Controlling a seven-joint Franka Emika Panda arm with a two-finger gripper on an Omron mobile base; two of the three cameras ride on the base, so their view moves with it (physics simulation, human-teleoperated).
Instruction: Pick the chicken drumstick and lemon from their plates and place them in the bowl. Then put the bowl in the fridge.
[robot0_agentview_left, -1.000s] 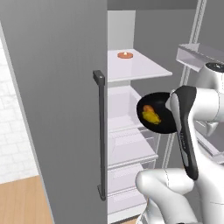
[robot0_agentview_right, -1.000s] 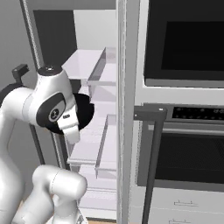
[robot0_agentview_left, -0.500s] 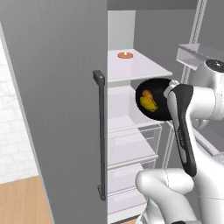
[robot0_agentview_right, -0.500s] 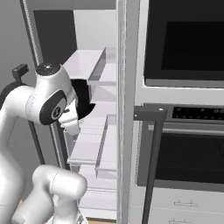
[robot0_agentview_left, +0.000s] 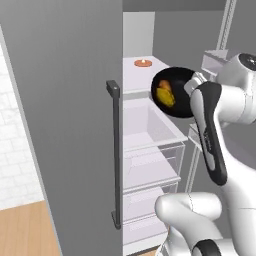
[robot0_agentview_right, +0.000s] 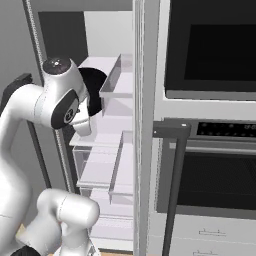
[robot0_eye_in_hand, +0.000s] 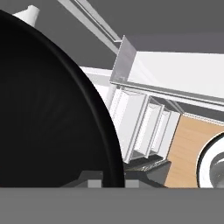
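The black bowl (robot0_agentview_left: 176, 84) hangs tilted in the air in front of the open fridge (robot0_agentview_left: 65, 125), level with its upper shelves. In it lie the orange-brown chicken drumstick (robot0_agentview_left: 163, 90) and the yellow lemon (robot0_agentview_left: 169, 100). My gripper (robot0_agentview_left: 193, 86) is shut on the bowl's right rim. The hand view has the bowl's dark underside (robot0_eye_in_hand: 43, 122) on the left, with the gripper (robot0_eye_in_hand: 111, 182) clamped on its rim at the bottom. From the right base view, the bowl (robot0_agentview_right: 96, 90) peeks out behind my arm. The plates are out of view.
The fridge door with its dark bar handle (robot0_agentview_left: 115, 155) stands open at the left. White shelves and clear drawers (robot0_agentview_left: 150, 145) fill the inside; a small orange item (robot0_agentview_left: 143, 63) sits on the top shelf. The black wall oven (robot0_agentview_right: 210, 50) is to the right.
The arm has lifted the bowl from drawer height up towards the upper shelf. It has also carried the bowl slightly left and deeper into the fridge opening.
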